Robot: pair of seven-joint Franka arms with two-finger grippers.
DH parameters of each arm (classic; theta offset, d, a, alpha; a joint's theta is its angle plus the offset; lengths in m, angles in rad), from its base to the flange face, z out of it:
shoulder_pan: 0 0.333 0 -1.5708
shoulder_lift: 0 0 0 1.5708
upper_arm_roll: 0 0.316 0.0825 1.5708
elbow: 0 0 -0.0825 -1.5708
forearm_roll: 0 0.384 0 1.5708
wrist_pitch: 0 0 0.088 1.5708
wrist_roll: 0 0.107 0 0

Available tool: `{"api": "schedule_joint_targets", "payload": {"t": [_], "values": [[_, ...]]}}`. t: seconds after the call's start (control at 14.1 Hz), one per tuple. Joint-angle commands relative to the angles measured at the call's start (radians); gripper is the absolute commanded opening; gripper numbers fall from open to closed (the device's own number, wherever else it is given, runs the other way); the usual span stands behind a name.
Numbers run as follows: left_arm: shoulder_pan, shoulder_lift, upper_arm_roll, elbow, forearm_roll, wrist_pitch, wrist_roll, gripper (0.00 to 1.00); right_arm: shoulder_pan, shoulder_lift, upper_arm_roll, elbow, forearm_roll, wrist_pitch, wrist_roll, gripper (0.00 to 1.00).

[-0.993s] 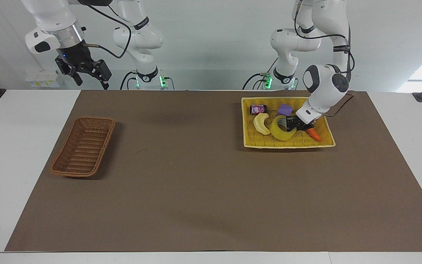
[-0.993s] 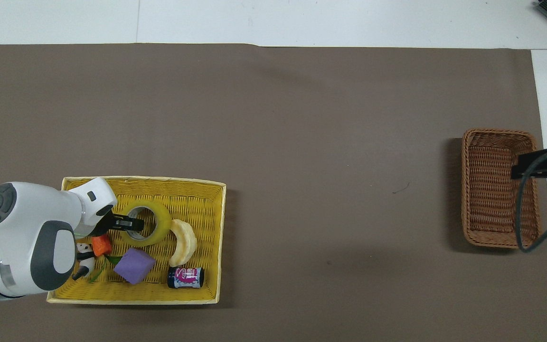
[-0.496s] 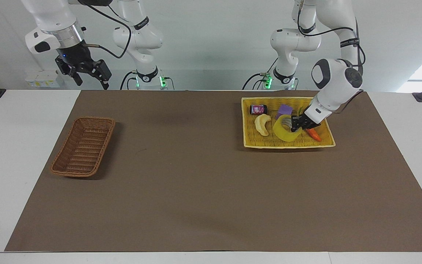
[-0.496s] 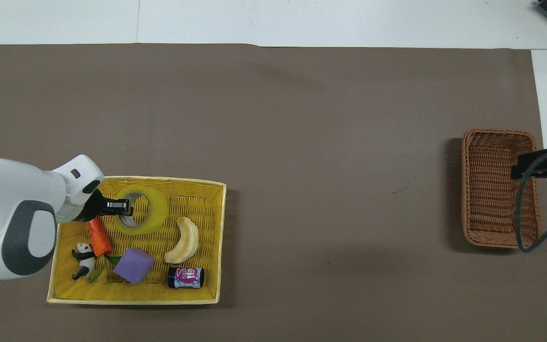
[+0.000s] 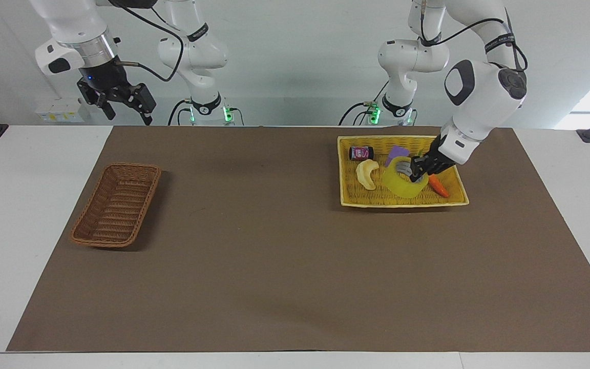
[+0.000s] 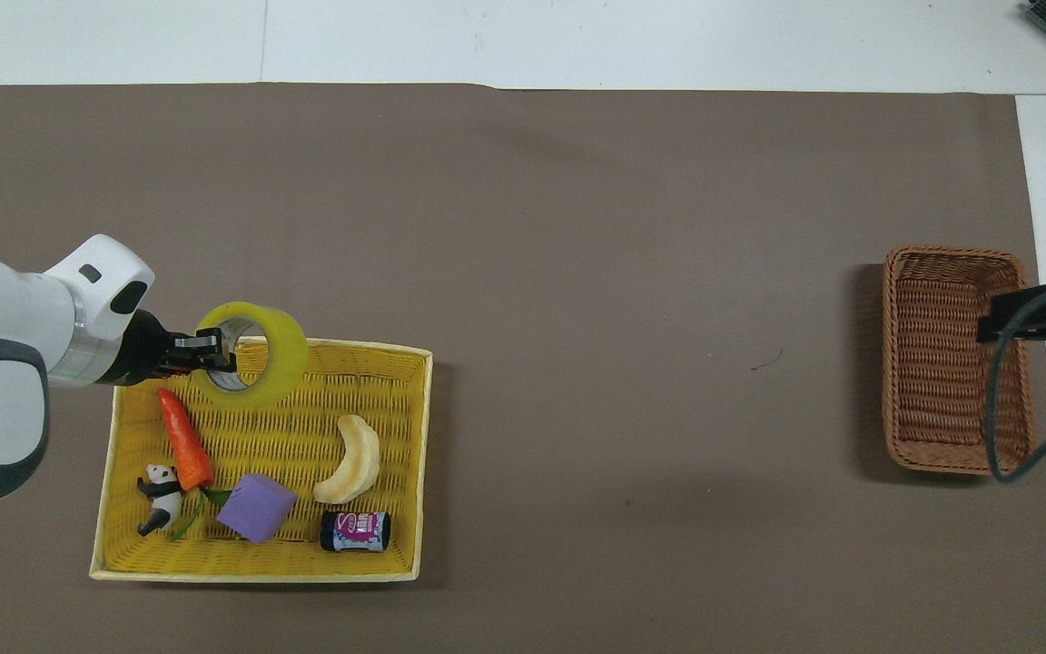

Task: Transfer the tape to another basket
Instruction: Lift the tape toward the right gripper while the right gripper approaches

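The tape (image 5: pixel 401 184) (image 6: pixel 261 365), a yellow roll with a pale core, hangs tilted in the air over the yellow basket (image 5: pixel 402 203) (image 6: pixel 260 572). My left gripper (image 5: pixel 416 173) (image 6: pixel 210 350) is shut on the roll's wall, with one finger inside the core. The brown wicker basket (image 5: pixel 117 204) (image 6: pixel 954 359) stands at the right arm's end of the table with nothing in it. High over that basket's edge, my right gripper (image 5: pixel 127 114) (image 6: pixel 1022 313) waits open and holds nothing.
In the yellow basket lie an orange carrot (image 5: pixel 438 187) (image 6: pixel 184 438), a pale banana-shaped piece (image 5: pixel 365 173) (image 6: pixel 350 459), a purple block (image 5: pixel 399 152) (image 6: pixel 256 507), a small can (image 5: pixel 361 152) (image 6: pixel 355 530) and a panda figure (image 6: pixel 158 495). A brown mat covers the table between the two baskets.
My left gripper has lifted the tape off the yellow basket's floor and carried it away from the robots, which uncovers the carrot. The right arm has not moved.
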Motion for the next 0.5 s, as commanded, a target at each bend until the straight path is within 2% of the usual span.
{"api": "schedule_joint_targets", "payload": {"t": [0.0,0.43], "values": [[-0.076,0.031,0.009,0.051,-0.101,-0.018,-0.057,0.0,-0.004,-0.009,-0.003,-0.011,0.019,0.012,-0.024,1.0],[-0.219,0.03,0.005,0.059,-0.403,0.021,-0.046,0.0,-0.001,-0.018,0.0,-0.012,0.019,-0.012,-0.026,1.0]]}}
